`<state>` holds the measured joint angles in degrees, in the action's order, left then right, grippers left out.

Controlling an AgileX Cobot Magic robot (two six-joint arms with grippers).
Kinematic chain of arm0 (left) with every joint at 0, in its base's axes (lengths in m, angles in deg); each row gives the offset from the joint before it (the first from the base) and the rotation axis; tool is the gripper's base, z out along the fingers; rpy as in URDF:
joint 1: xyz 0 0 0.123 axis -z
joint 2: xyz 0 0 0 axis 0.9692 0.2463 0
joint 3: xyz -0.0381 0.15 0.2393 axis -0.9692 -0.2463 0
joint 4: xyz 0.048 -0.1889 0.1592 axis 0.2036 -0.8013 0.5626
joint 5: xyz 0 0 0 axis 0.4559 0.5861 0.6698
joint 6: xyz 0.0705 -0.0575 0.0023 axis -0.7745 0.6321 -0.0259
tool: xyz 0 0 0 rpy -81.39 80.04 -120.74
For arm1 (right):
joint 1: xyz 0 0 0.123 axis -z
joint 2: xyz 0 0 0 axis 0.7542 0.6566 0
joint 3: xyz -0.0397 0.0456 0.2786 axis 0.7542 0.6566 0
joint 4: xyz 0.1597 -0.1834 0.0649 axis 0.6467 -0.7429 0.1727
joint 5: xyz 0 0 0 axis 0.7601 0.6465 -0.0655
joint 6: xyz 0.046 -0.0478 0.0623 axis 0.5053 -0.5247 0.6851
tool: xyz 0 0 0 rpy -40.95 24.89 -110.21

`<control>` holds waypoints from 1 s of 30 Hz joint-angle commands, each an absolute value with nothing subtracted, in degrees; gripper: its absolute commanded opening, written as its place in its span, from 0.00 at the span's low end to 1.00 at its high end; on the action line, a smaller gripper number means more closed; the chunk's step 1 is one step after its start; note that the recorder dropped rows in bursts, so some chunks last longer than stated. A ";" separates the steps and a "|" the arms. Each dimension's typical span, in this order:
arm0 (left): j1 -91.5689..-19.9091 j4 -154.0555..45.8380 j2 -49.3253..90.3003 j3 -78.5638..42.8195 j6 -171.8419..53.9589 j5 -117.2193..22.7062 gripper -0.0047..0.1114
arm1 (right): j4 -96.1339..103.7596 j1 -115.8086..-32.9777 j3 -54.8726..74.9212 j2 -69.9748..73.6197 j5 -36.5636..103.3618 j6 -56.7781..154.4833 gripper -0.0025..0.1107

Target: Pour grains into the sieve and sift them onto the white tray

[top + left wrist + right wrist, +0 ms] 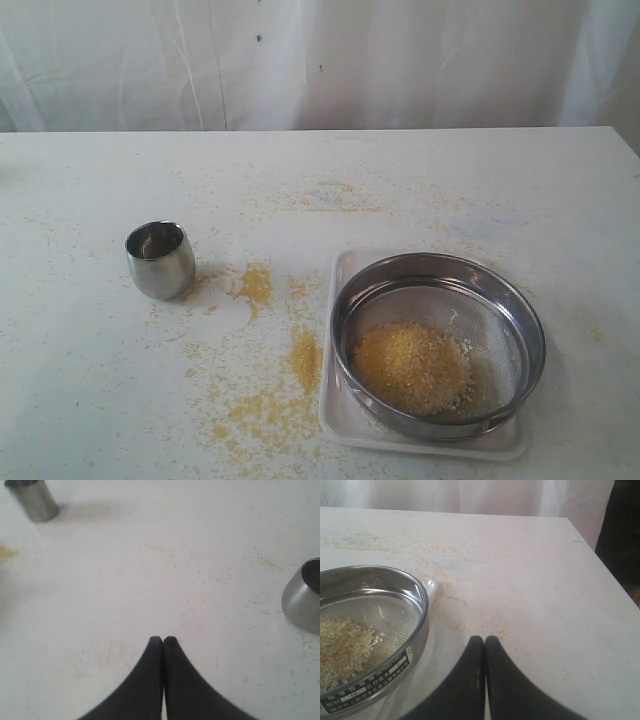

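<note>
Grains point(410, 367) heaped in the sieve point(440, 272), sieve on the tray point(345, 415) — sifting seemingly still to do.
Both sit by the near right corner of the tabletop point(400, 170); the cup point(160, 259) stands upright nearer the left edge, loose meal strewn between; left tool point(163, 640) and right tool point(484, 639) each have fingers pressed together, holding nothing. The sieve looks stiff, light and smooth-walled — likely slippery; I would pinch its rim on the side towards the right edge and keep it level, since the grains shift easily.
</note>
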<state>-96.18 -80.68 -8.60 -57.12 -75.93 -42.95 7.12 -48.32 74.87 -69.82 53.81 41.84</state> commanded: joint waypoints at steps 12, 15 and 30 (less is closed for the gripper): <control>-97.10 -84.50 -42.02 -69.54 -68.44 -36.15 0.04 | 6.79 -48.39 74.92 -69.97 53.45 41.93 0.02; -96.99 -84.50 -46.26 -69.54 -68.44 -35.76 0.04 | 6.79 -48.39 74.92 -69.97 53.45 41.93 0.02; -91.01 -43.36 -49.33 -71.16 -23.36 -41.87 0.04 | 6.79 -48.39 74.92 -69.97 53.45 42.75 0.02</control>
<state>-92.45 -45.46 -49.12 -71.17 -25.51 -39.75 7.12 -48.32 74.87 -69.82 53.81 42.46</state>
